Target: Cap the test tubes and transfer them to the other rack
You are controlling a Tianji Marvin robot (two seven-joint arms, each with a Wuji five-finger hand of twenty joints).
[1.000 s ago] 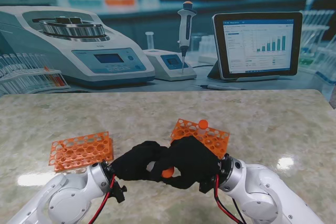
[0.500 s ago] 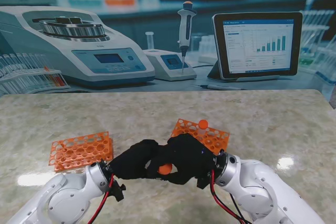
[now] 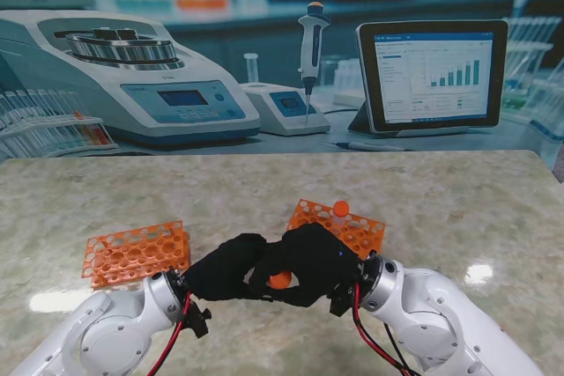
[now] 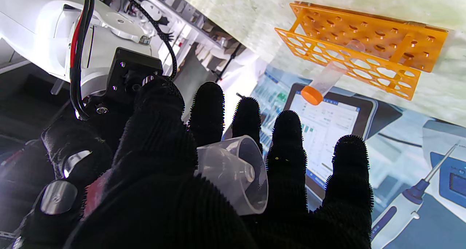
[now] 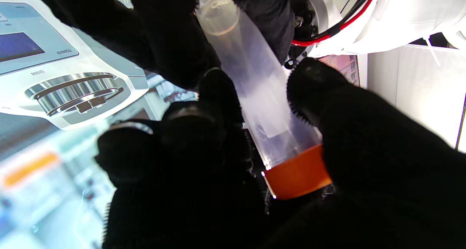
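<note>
— What's nearest the stand camera?

— Two black-gloved hands meeting over the near part of the pale marbled stone bench point(image 3: 458, 209). The left robot hand point(image 3: 225, 270) and the right robot hand point(image 3: 313, 263) touch, with a clear plastic test tube with an orange screw cap point(image 3: 280, 280) between them; from the stand only the cap shows.

— Who has hold of it?

— Both. In the right wrist view the right robot hand's fingers point(image 5: 349, 132) are curled round the tube point(image 5: 262, 107) at its capped end, thumb on one side and the rest on the other. In the left wrist view the tube's conical tip point(image 4: 236, 172) lies under the left robot hand's thumb, against its palm, while its four fingers point(image 4: 287, 143) stand fairly straight.

— And beyond the hands?

— Just behind the right robot hand sits an orange perforated plastic rack point(image 3: 352, 224), tilted, with one more capped clear tube point(image 3: 339, 213) standing in it. To the left, apart from it and just beyond the left wrist, is a second orange perforated rack point(image 3: 137, 253); I see no tubes in it.

— Farthest?

— A printed lab backdrop: a white centrifuge point(image 3: 132, 85), a pipette on a stand point(image 3: 310, 50) and a tablet showing charts point(image 3: 432, 72).
</note>
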